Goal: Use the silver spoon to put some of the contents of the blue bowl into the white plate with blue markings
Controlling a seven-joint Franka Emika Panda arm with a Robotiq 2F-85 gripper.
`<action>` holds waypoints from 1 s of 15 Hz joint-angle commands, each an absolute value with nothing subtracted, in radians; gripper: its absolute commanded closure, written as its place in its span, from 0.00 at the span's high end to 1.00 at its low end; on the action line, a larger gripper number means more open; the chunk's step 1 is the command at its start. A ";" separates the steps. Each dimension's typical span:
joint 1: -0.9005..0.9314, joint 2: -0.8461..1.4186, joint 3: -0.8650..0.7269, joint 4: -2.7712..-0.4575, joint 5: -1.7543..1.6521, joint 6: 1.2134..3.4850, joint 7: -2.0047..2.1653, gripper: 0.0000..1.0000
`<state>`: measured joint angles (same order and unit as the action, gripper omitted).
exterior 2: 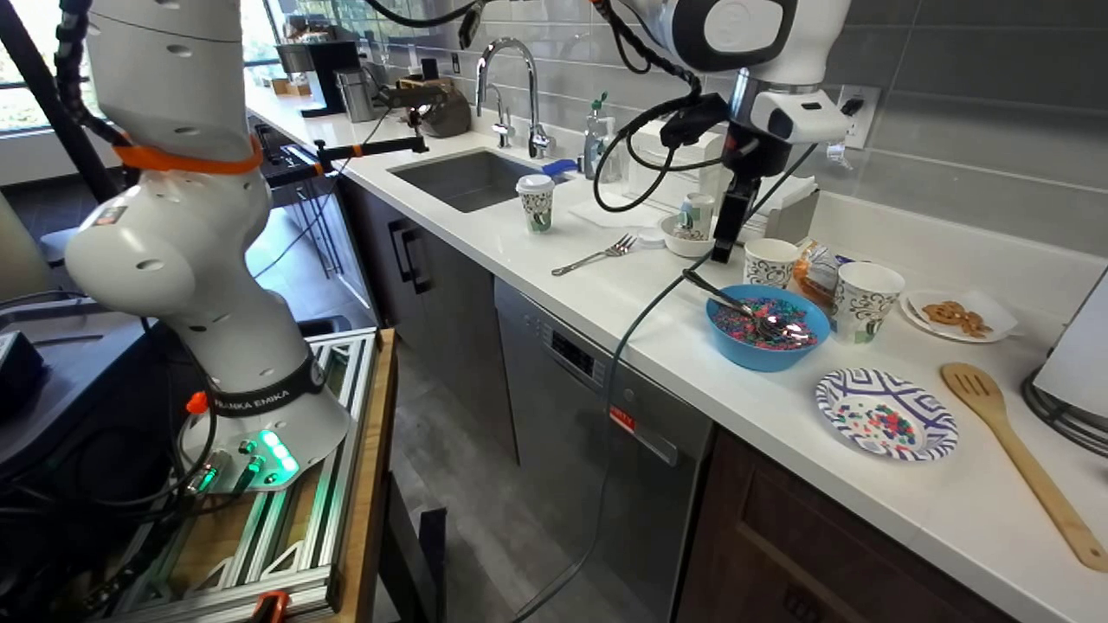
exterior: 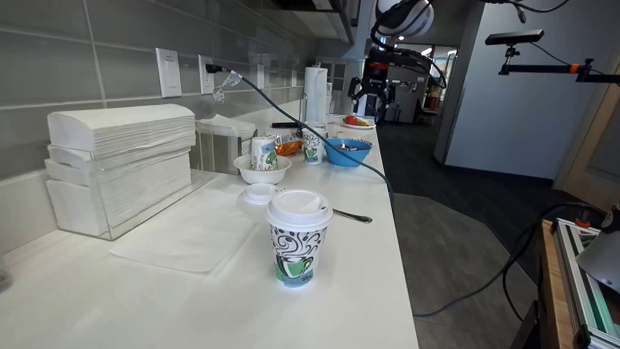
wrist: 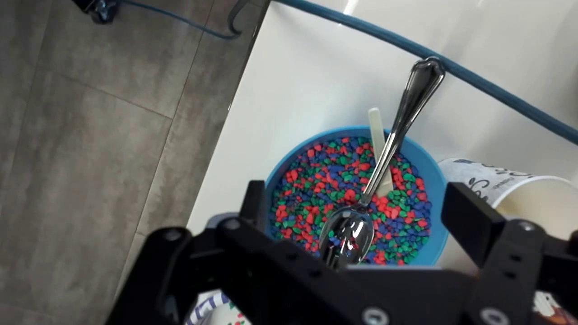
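Two black fingers (wrist: 472, 221) are standing wide apart in the lower half of the wrist view, holding nothing, and the blue bowl (wrist: 437, 239) is showing between them near the middle of the frame. In an exterior view the fingers are pointing downward at the upper right, apart from the bowl, which is sitting right of centre on the white surface (exterior 2: 978, 519).

A silver spoon (wrist: 383, 167) is lying tilted in the bowl, its scoop resting among red, green and blue pieces (wrist: 311, 189) and its handle reaching over the rim toward the upper right of the wrist frame. The handle's end is overlapping a blue cable (wrist: 393, 37); whether they are touching is unclear. Close by the spoon, a pale stick (wrist: 377, 131) is poking out of the pieces.

At the lower right of an exterior view, the white plate with blue markings (exterior 2: 922, 402) is carrying some coloured pieces, and a slotted wooden spatula (exterior 2: 1026, 467) is lying just beside it. Two open paper cups (exterior 2: 866, 303) are standing near the bowl. A fork (exterior 2: 603, 253) is lying near the frame's centre, and a lidded cup (exterior 2: 537, 208) is standing upright farther up.
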<state>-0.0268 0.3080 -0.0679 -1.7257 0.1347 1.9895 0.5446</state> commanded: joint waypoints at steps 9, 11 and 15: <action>-0.045 0.349 -0.073 -1.739 0.290 2.032 0.562 1.00; -0.040 0.376 -0.080 -1.724 0.274 2.050 0.585 1.00; -0.045 0.428 -0.084 -1.694 0.284 2.047 0.592 1.00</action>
<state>-0.0459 0.3755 -0.0762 -1.7355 0.2736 2.0448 0.5716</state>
